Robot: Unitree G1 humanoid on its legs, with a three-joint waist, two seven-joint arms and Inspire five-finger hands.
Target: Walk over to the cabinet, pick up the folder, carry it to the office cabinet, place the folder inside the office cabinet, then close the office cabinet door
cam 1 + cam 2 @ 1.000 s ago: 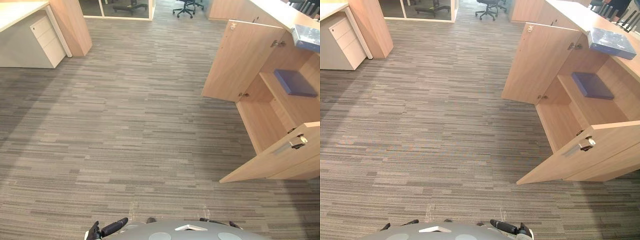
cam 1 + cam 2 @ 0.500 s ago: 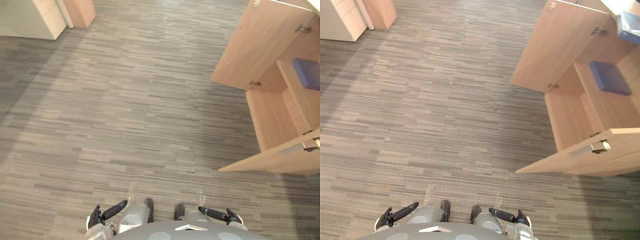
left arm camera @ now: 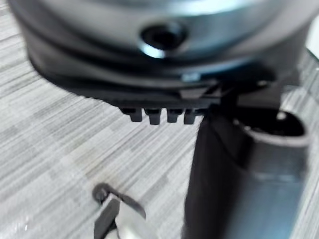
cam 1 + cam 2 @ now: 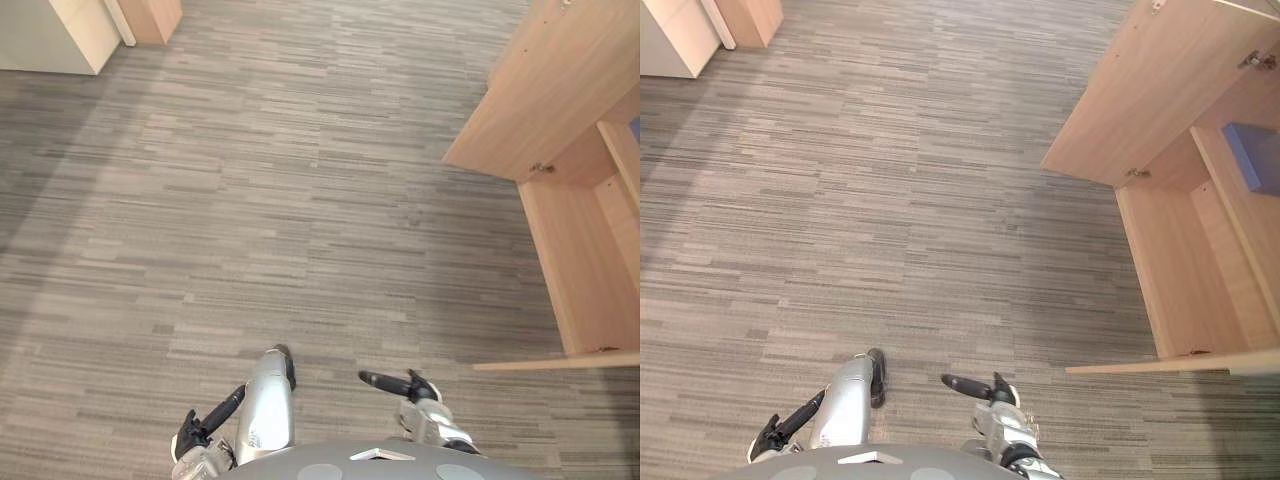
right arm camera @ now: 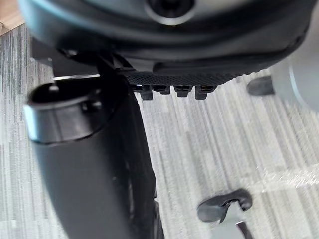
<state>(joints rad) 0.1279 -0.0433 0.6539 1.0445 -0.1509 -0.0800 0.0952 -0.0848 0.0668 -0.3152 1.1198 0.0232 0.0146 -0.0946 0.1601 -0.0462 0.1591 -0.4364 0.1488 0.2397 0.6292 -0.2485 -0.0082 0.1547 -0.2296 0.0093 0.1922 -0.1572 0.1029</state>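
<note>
The folder (image 4: pixel 1253 157), blue, lies flat on the shelf (image 4: pixel 1242 228) inside the cabinet (image 4: pixel 1175 270), at the right edge of the right eye view and well apart from both hands. The cabinet stands open with its 2 doors swung out over the floor (image 4: pixel 900 200): the far door (image 4: pixel 1145 95) shows its broad wooden face, and the near door (image 4: pixel 1240 362) is seen almost edge-on as a thin strip. The left hand (image 4: pixel 212 420) hangs low at the robot's left side, its fingers straight and relaxed, grasping nothing. The right hand (image 4: pixel 392 382) hangs at the right side, likewise released, its fingers stretched out over the carpet and empty. In each wrist view the fingers (image 3: pixel 159 115) and the thumb stand apart with carpet and the robot's own feet past them. A pale drawer unit (image 4: pixel 670 35) sits at the upper left corner, next to a wooden panel (image 4: pixel 752 15).
</note>
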